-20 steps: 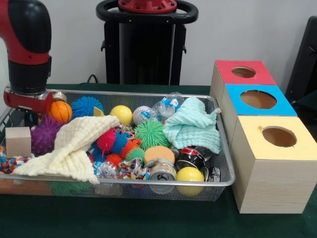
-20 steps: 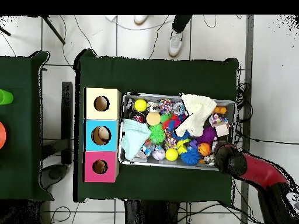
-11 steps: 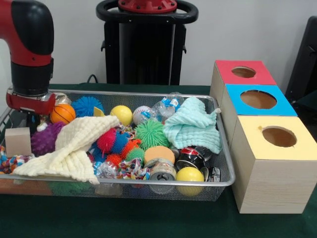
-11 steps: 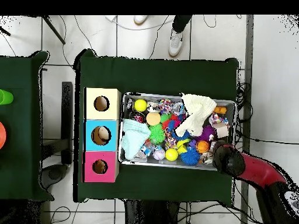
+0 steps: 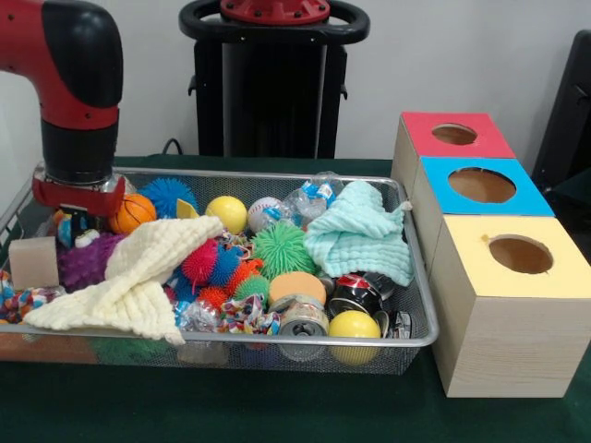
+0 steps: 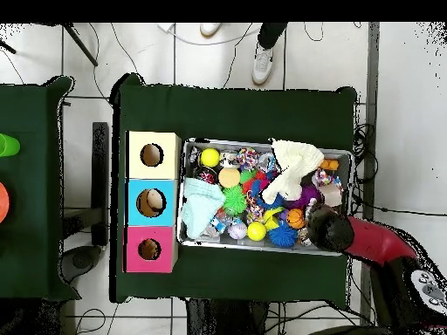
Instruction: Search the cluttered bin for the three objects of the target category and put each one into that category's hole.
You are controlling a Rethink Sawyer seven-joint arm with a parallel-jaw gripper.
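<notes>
My gripper (image 5: 78,225) hangs under the red and black wrist (image 6: 324,228) at the back left of the wire bin (image 5: 277,175), low among the toys. It sits just above a purple spiky ball (image 5: 85,261), with an orange ball (image 5: 136,212) touching its right side. Other balls lie in the bin: a blue spiky one (image 5: 169,194), a yellow one (image 5: 226,214), a baseball (image 5: 265,212), a green spiky one (image 5: 282,247) and a second yellow one (image 5: 355,325). Right of the bin stand three boxes with holes on top: red (image 5: 420,129), blue (image 5: 536,198), yellow (image 5: 471,268).
A cream cloth (image 5: 134,272) drapes over the left half of the bin and a mint cloth (image 5: 360,235) lies at the back right. A wooden block (image 5: 34,262) stands at the left wall. Cans (image 5: 303,317) and an orange disc (image 5: 297,286) lie at the front.
The arm has slid to the right along the bin's back in the front view. The orange ball has shifted right with it, and the purple spiky ball now sits lower.
</notes>
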